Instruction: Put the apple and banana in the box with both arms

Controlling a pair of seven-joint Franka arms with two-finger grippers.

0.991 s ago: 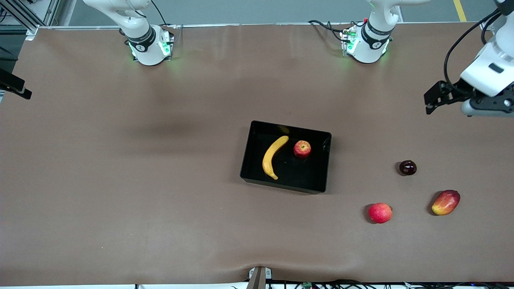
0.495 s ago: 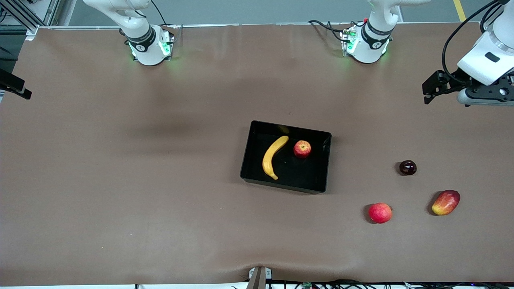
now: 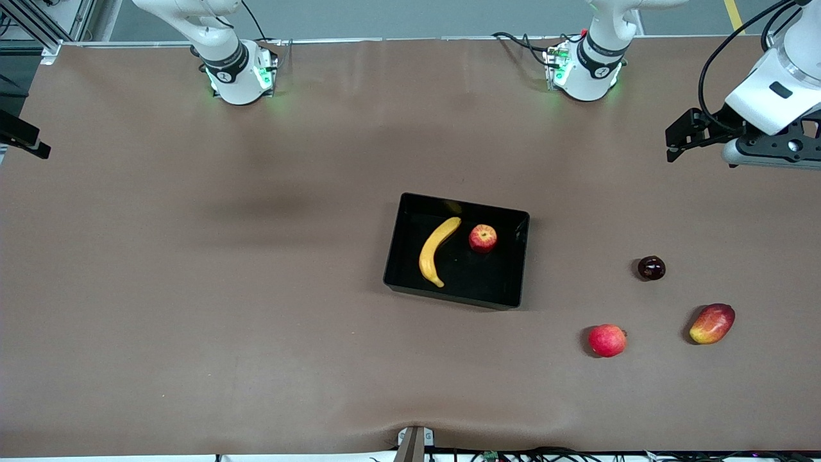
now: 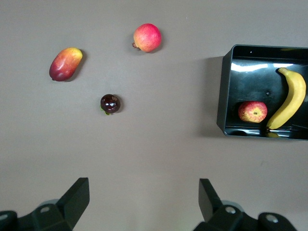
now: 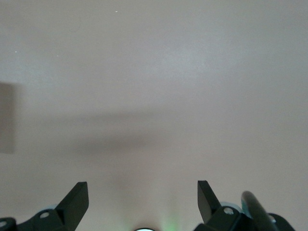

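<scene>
The black box (image 3: 478, 281) stands mid-table. The yellow banana (image 3: 431, 248) and the small red apple (image 3: 482, 238) lie inside it, side by side and apart. In the left wrist view the box (image 4: 224, 96), the banana (image 4: 291, 98) and the apple (image 4: 252, 111) show too. My left gripper (image 4: 144, 185) is open and empty, high over bare table at the left arm's end; its hand (image 3: 779, 154) shows at the front view's edge. My right gripper (image 5: 143, 185) is open and empty over bare table; its fingers show at the front view's left edge.
Three loose fruits lie toward the left arm's end, nearer the front camera than the box: an evenly red round fruit (image 3: 607, 340), a red-yellow mango (image 3: 712, 323) and a small dark fruit (image 3: 651, 267). The arm bases (image 3: 237, 77) stand along the table's robot edge.
The left arm's hand has drawn back toward the robots' side at its end of the table. The fruits and the box have not moved.
</scene>
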